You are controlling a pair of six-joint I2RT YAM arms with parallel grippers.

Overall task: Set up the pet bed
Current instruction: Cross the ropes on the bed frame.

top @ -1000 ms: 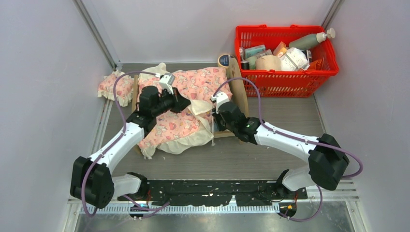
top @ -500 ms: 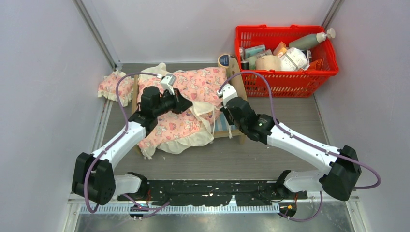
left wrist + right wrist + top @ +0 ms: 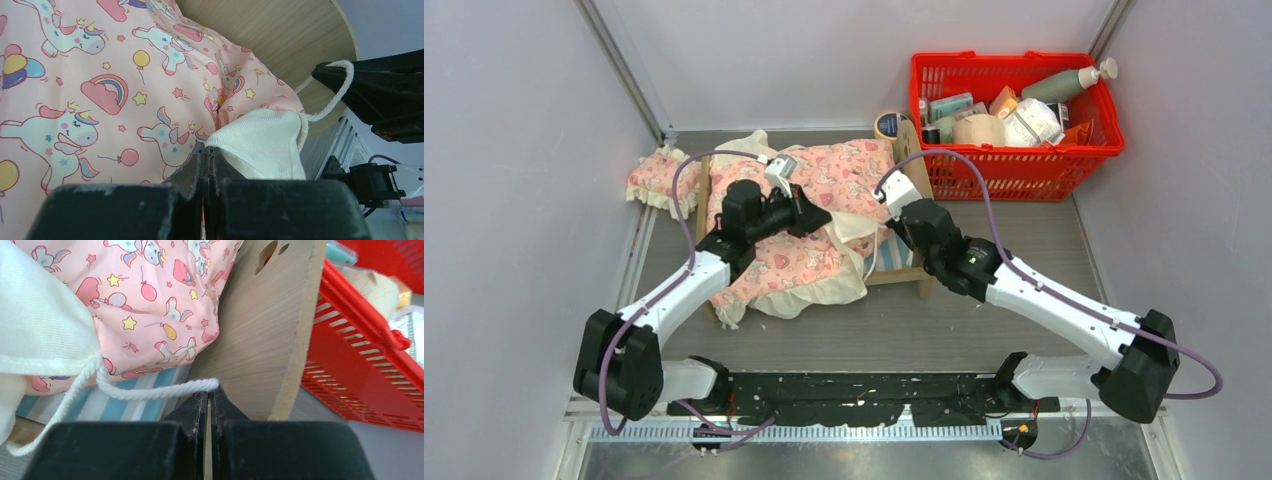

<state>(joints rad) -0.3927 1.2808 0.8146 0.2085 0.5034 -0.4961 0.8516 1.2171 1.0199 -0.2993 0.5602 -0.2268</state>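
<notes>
Right gripper (image 3: 207, 394) shifted toward head end of pet bed (image 3: 260, 340), jaws now pinching cord (image 3: 150, 391) of blanket (image 3: 100, 95). Left gripper (image 3: 204, 150) clamped on cream blanket corner (image 3: 260, 142). Judged: blanket ready for spreading.

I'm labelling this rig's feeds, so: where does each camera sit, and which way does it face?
Top external: above and behind the bases, looking down on the table; shows left arm, right arm, bed, basket.
Left wrist: on the left arm, looking past the left hand, shut on the blanket, toward the headboard.
Right wrist: on the right arm, looking past the right hand, shut on the cord, toward headboard and basket.
Shared: both wrist views show blanket, cord, headboard.
</notes>
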